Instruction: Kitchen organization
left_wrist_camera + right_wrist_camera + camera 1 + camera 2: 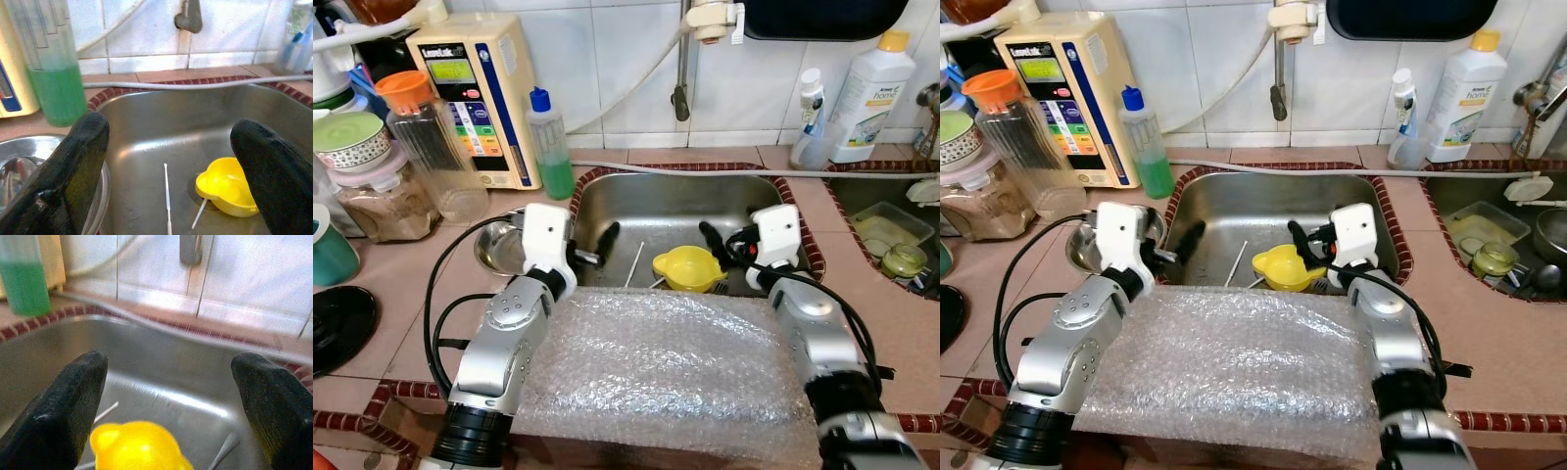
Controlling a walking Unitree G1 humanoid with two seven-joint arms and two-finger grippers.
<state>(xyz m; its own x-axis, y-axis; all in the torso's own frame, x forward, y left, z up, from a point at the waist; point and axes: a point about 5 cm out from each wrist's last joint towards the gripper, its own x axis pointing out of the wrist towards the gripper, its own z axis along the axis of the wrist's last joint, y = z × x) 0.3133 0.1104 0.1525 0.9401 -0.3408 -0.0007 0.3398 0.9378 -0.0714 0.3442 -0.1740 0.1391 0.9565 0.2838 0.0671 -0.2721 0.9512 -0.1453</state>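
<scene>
A yellow plastic cup lies in the steel sink near the drain, with thin white sticks beside it. My left gripper hangs open over the sink's left edge, with nothing between its fingers. The left wrist view shows the yellow cup ahead and below. My right gripper is open just right of the cup and above it. The cup sits low between its fingers, and no contact is visible.
Bubble wrap covers the counter's front edge under both arms. A steel bowl sits left of the sink. A green soap bottle, a water filter unit and jars stand at the back left. A second basin holds containers at the right.
</scene>
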